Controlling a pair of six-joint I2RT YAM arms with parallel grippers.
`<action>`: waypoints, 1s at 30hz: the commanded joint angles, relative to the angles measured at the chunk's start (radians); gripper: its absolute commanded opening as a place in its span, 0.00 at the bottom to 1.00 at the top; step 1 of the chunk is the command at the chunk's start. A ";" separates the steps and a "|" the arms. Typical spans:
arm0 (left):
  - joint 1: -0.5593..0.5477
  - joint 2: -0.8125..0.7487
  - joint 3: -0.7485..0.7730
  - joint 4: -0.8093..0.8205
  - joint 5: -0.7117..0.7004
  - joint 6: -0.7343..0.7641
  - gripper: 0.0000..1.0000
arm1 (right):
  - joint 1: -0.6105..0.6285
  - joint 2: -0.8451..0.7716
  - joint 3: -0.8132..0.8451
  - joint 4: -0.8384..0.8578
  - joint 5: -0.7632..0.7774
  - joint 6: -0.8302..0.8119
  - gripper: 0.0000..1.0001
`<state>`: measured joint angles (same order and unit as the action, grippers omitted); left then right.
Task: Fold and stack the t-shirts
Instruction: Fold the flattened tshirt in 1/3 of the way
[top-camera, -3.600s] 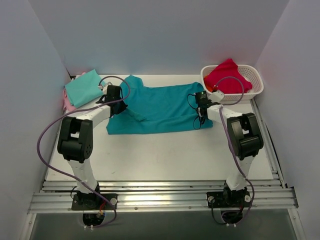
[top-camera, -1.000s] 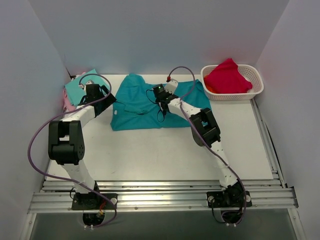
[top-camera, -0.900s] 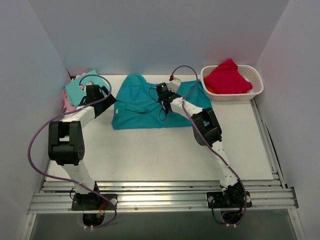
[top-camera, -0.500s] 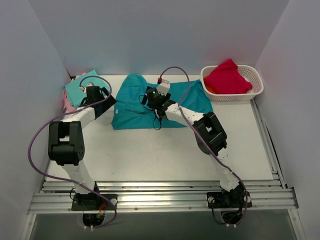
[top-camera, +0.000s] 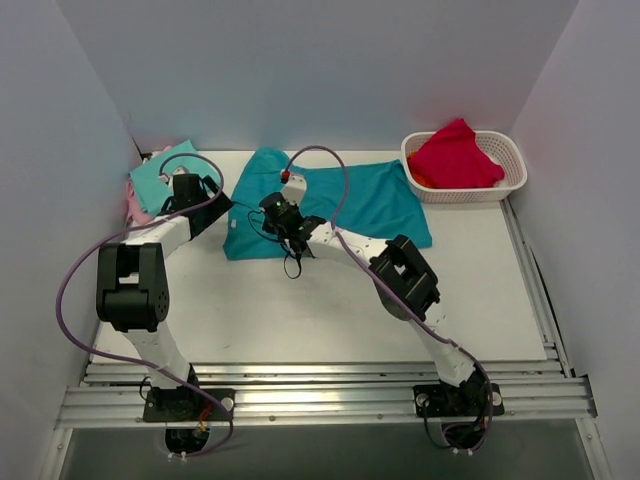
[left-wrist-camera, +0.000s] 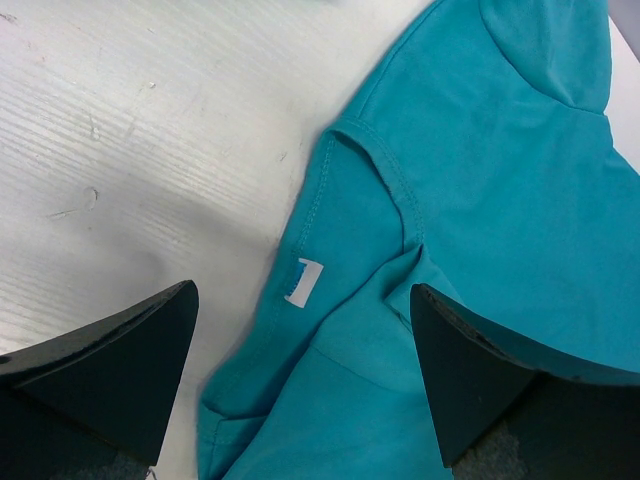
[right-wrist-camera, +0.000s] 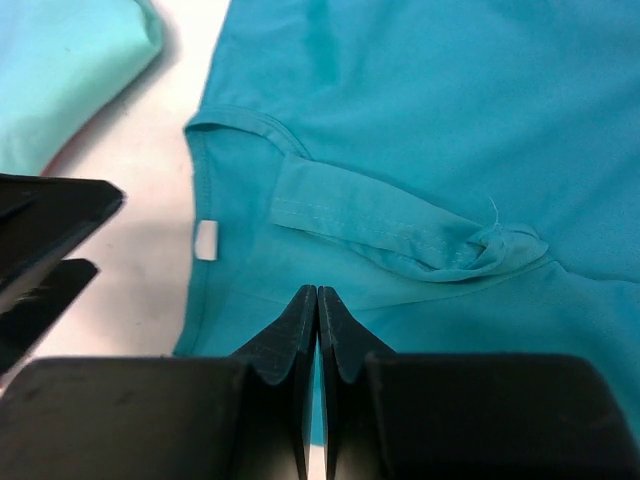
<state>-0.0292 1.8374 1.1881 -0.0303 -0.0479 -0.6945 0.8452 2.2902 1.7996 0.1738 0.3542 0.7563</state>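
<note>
The deep teal t-shirt (top-camera: 350, 205) lies on the table, with its collar and white neck label (left-wrist-camera: 303, 280) at the left end and a sleeve folded onto its body (right-wrist-camera: 400, 230). My right gripper (top-camera: 270, 210) hangs low over the collar end. It is shut (right-wrist-camera: 317, 292), and no cloth shows between its fingers. My left gripper (top-camera: 213, 207) stands wide open (left-wrist-camera: 303, 290) just above the label and touches nothing. The mint-green t-shirt (top-camera: 160, 172) lies folded at the back left on the pink one (top-camera: 135, 208).
A white basket (top-camera: 515, 178) at the back right holds a red cloth (top-camera: 455, 150). White walls close in the left, back and right sides. My left gripper's fingers (right-wrist-camera: 50, 215) show close to the right gripper. A metal rail (top-camera: 320, 395) runs along the near edge.
My right arm has swung left across the teal shirt to its collar end, close to my left gripper. The left arm has stayed where it was.
</note>
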 joint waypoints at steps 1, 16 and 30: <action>0.006 -0.040 0.004 0.053 0.006 0.006 0.96 | -0.011 0.038 0.050 -0.025 0.005 0.006 0.00; 0.006 -0.023 0.007 0.061 0.010 0.006 0.96 | -0.031 0.110 0.095 -0.053 0.016 0.014 0.00; 0.008 -0.017 0.008 0.063 0.008 0.007 0.96 | -0.067 0.124 0.072 -0.043 0.008 0.020 0.00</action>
<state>-0.0288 1.8370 1.1877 -0.0147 -0.0467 -0.6945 0.7849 2.4088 1.8637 0.1307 0.3504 0.7662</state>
